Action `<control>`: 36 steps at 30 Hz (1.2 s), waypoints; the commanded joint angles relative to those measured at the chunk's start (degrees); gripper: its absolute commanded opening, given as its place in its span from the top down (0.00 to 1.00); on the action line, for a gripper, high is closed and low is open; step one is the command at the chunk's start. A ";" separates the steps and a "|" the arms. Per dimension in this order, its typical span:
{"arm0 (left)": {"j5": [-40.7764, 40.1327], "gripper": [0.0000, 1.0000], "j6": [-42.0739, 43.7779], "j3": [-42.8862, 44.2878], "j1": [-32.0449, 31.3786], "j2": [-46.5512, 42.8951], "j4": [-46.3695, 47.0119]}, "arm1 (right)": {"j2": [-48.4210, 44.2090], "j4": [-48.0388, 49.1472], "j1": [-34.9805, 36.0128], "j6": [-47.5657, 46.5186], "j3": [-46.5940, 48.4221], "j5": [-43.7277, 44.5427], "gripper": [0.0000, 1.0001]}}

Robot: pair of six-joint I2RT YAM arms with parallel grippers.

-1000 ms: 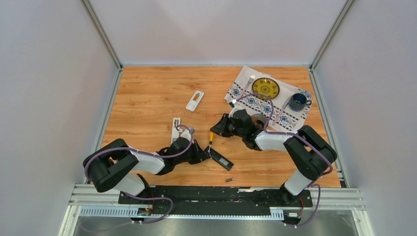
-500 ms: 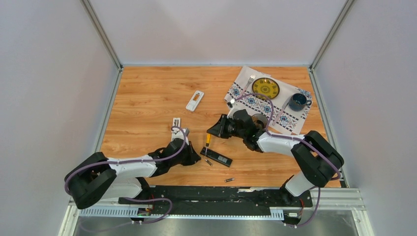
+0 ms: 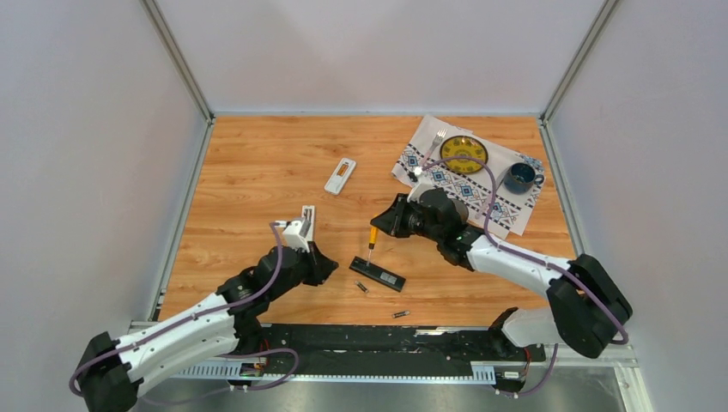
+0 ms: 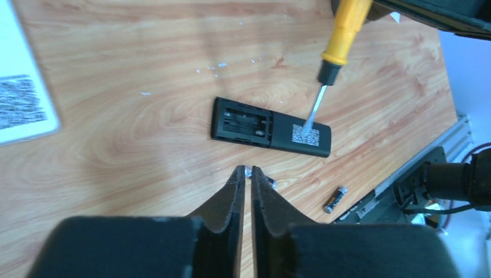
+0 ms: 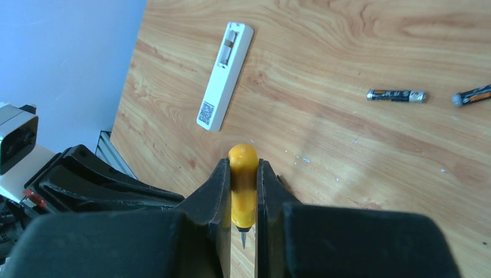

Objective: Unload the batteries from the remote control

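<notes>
**Remote control open on the tabletop, two batteries loose beside it**

The wooden tabletop (image 3: 257, 172) is flat, with open space toward the left arm. The black remote control (image 3: 379, 276) lies slantwise between the arms, its open, apparently empty bay end toward the nearer left hand (image 3: 326, 268), which is closed on nothing. The right hand (image 3: 388, 225) grips a screwdriver (image 3: 371, 239), tip above the open bay end. The batteries (image 3: 363, 286) lie on the remote's near side, one just beside it, the other battery (image 3: 400, 314) nearer the rail.
</notes>
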 commanded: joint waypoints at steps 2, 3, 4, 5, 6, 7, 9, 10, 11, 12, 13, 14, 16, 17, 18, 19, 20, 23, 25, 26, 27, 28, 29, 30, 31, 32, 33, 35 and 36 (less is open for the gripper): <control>-7.64 0.73 4.12 2.55 0.27 -10.73 -16.95 | -7.85 -5.89 -1.18 -6.11 2.65 5.18 1.00; -8.78 0.54 4.29 2.99 0.27 -13.27 -18.44 | -9.51 -6.59 -1.87 -7.16 2.74 5.45 1.00; -9.23 0.44 4.82 2.99 0.27 -14.42 -20.55 | -10.31 -7.73 -2.23 -7.70 2.83 5.80 1.00; -9.58 0.39 5.17 2.91 0.27 -15.48 -21.18 | -11.02 -8.26 -2.58 -8.14 3.01 5.89 1.00; -9.84 0.35 5.70 2.99 0.27 -17.23 -21.97 | -12.24 -9.40 -3.02 -9.36 3.18 6.06 1.00; -10.45 0.31 5.53 2.99 0.27 -18.03 -23.80 | -12.86 -10.11 -3.20 -9.89 3.36 6.59 1.00; -11.60 0.27 5.26 2.73 0.27 -19.78 -24.96 | -14.35 -11.16 -3.81 -10.95 3.80 6.94 1.00; -11.78 0.26 5.18 2.64 0.27 -20.23 -25.48 | -14.89 -11.86 -4.08 -11.48 3.80 7.12 1.00; -12.04 0.25 5.00 2.47 0.27 -20.58 -25.66 | -15.24 -12.04 -4.34 -11.57 3.71 6.95 1.00; -12.22 0.22 4.56 2.29 0.27 -20.85 -25.75 | -16.03 -12.13 -4.95 -11.74 3.45 6.94 1.00; -12.39 0.19 4.21 2.29 0.27 -20.76 -26.01 | -16.30 -12.13 -5.13 -12.01 3.36 6.77 1.00; -12.48 0.19 4.03 2.46 0.27 -20.68 -26.10 | -16.47 -12.31 -5.31 -12.01 3.36 6.68 1.00; -12.48 0.18 3.94 2.81 0.27 -19.89 -26.19 | -16.82 -12.57 -5.84 -12.36 3.01 6.42 1.00; -12.66 0.18 4.03 3.25 0.27 -19.54 -26.28 | -16.91 -12.57 -5.92 -12.53 3.01 6.50 1.00; -12.66 0.18 3.95 3.43 0.27 -18.66 -26.19 | -17.00 -12.66 -5.92 -12.71 2.92 6.59 1.00; -12.74 0.18 4.21 3.61 0.27 -18.13 -26.11 | -17.00 -12.75 -5.92 -12.80 2.83 6.59 1.00; -12.57 0.18 4.47 4.04 0.27 -17.60 -25.84 | -16.91 -12.75 -5.92 -12.80 2.66 6.51 1.00; -12.31 0.18 5.53 5.10 0.27 -14.97 -24.79 | -17.00 -12.57 -5.92 -13.15 2.31 6.51 1.00; -12.30 0.18 6.40 5.80 0.27 -12.42 -24.08 | -16.91 -12.57 -5.93 -13.33 2.39 6.51 1.00; -12.13 0.18 6.75 6.59 0.27 -11.54 -23.73 | -17.00 -12.66 -6.01 -13.41 2.39 6.50 1.00; -12.04 0.18 7.71 7.03 0.27 -9.53 -22.95 | -17.17 -12.75 -5.93 -13.59 2.31 6.59 1.00; -12.04 0.17 8.07 7.56 0.27 -8.38 -22.59 | -17.35 -12.66 -6.01 -13.59 2.22 6.68 1.00; -11.26 0.16 8.68 8.35 0.27 -7.15 -21.98 | -17.44 -12.57 -6.01 -13.76 2.13 6.68 1.00; -10.90 0.16 9.65 8.88 0.27 -4.70 -20.84 | -17.44 -12.66 -6.01 -13.94 2.13 6.77 1.00; -10.55 0.16 10.09 9.49 0.36 -3.20 -20.22 | -17.44 -12.84 -6.01 -14.03 2.13 6.94 1.00; -10.03 0.16 10.62 11.06 0.45 -1.62 -19.87 | -17.61 -12.75 -5.93 -14.20 2.04 7.03 1.00; -9.93 0.16 11.58 12.12 0.54 1.70 -19.52 | -17.70 -12.84 -6.01 -14.29 2.04 6.94 1.00; -9.58 0.15 12.73 15.36 0.98 5.58 -19.25 | -17.70 -12.84 -6.01 -14.47 1.95 7.03 1.00; -9.32 0.15 13.78 16.60 1.15 9.61 -19.51 | -17.79 -12.92 -5.93 -14.56 1.95 7.03 1.00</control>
